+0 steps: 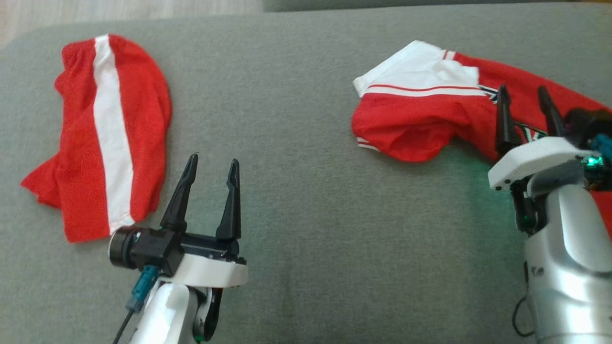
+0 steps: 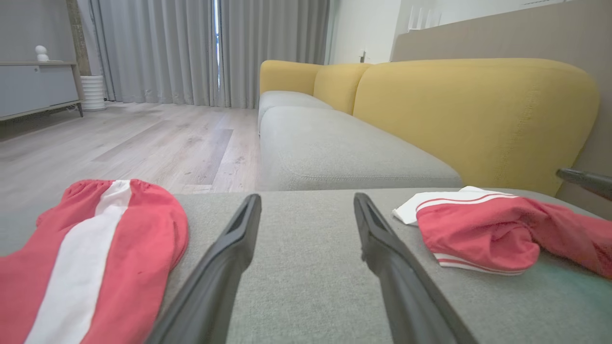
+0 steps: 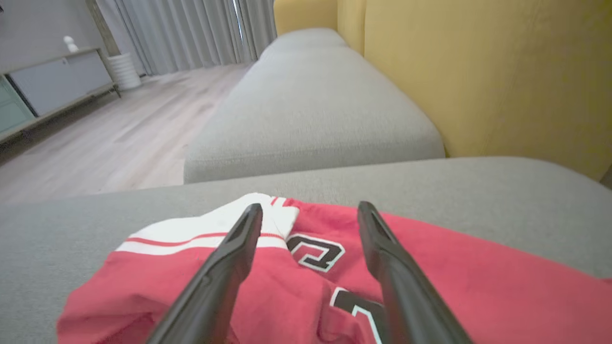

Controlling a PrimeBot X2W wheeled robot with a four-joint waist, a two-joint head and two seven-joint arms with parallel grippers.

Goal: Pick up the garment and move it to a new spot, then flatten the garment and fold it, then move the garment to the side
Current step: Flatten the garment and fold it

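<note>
Left hand (image 1: 213,158) hangs over the bare grey sofa cushion (image 1: 306,200), between two garments. Red shorts (image 1: 143,114) with a white stripe lie flat at the left, just beside it. The crumpled red jersey (image 1: 420,129), with white trim and black lettering, lies at the right, partly beneath the right hand (image 1: 522,87). Past the cushion are a yellow backrest (image 2: 478,119), a wooden floor (image 2: 143,143) and grey curtains (image 2: 158,48). Both pale forearms rise from the near edge, fingers pointing to the far side. The left hand is released, fingers spread, touching nothing. The right hand is equally spread over the jersey's lettering; whether its tips touch the cloth I cannot tell.
</note>
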